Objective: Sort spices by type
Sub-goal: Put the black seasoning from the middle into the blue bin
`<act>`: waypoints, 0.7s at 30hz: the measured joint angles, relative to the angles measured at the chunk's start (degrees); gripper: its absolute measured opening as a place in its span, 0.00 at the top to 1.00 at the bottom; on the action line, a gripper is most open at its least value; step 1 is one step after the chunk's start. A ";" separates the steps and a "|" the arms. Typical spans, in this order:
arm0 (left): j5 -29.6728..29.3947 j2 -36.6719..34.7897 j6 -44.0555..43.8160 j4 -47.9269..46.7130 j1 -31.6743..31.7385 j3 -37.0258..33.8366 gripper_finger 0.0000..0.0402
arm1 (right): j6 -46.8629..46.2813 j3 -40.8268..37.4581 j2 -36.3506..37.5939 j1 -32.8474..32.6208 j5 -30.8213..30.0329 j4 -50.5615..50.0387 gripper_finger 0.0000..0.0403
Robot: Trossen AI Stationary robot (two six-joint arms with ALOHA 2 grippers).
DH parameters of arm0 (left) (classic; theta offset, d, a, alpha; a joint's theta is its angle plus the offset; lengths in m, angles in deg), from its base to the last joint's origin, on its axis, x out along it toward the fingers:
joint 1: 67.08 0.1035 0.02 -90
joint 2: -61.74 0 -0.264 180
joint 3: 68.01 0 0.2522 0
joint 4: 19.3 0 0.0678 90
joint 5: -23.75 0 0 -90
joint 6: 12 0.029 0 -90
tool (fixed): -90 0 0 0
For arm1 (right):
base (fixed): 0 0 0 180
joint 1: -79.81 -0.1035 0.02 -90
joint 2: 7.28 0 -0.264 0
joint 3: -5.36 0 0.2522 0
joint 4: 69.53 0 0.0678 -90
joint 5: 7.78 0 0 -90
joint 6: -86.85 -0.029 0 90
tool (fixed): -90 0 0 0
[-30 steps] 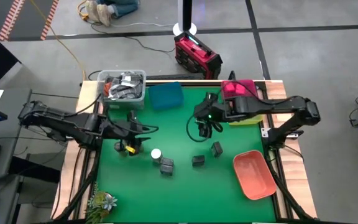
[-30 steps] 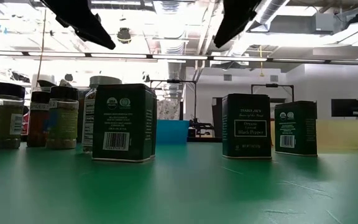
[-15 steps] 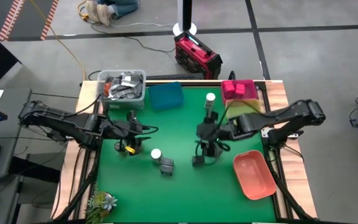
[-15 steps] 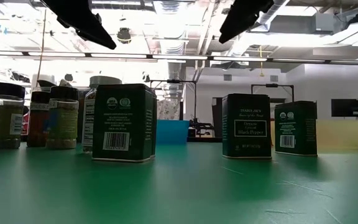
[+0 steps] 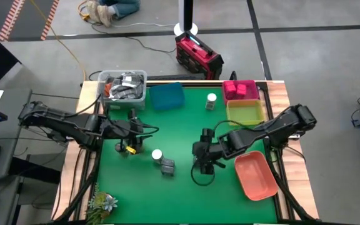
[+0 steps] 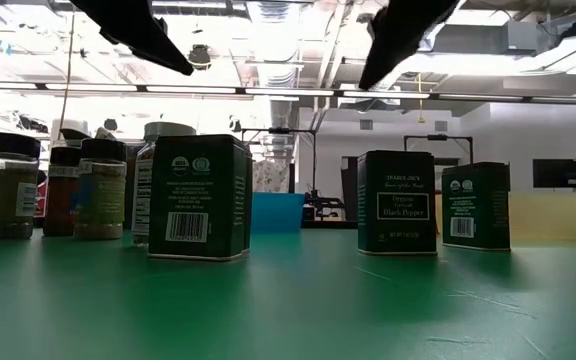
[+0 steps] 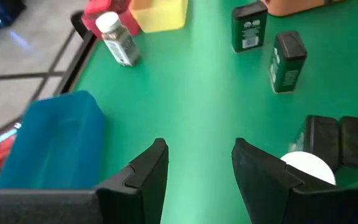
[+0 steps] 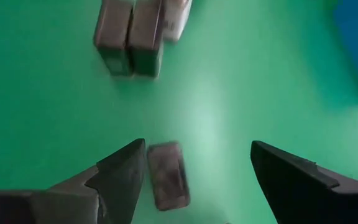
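Right claw [image 5: 203, 157], spread and empty, is now swung from the 1 o'clock trays down over a dark tin [image 8: 167, 175] mid-tabletop. A white-capped jar [image 5: 211, 100] is now seen beside the pink tray [image 5: 240, 89]; a tin pickup is judged next. Left claw [image 7: 197, 163], narrowly parted, is kept idle at 9 o'clock.

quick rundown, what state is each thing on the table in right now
right claw: open, empty, above a dark tin
left claw: empty, fingers apart, near the dark-lidded jars
pair of tins: upright, side by side
white-capped jar: upright beside the pink tray
pink boxes: in the pink tray
yellow tray: empty
salmon tray: empty
clear tub: full of clutter
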 joint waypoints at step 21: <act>-0.42 0.00 3.40 1.56 1.51 0.00 0.58 | -0.53 5.27 -10.42 0.50 8.16 -9.06 0.20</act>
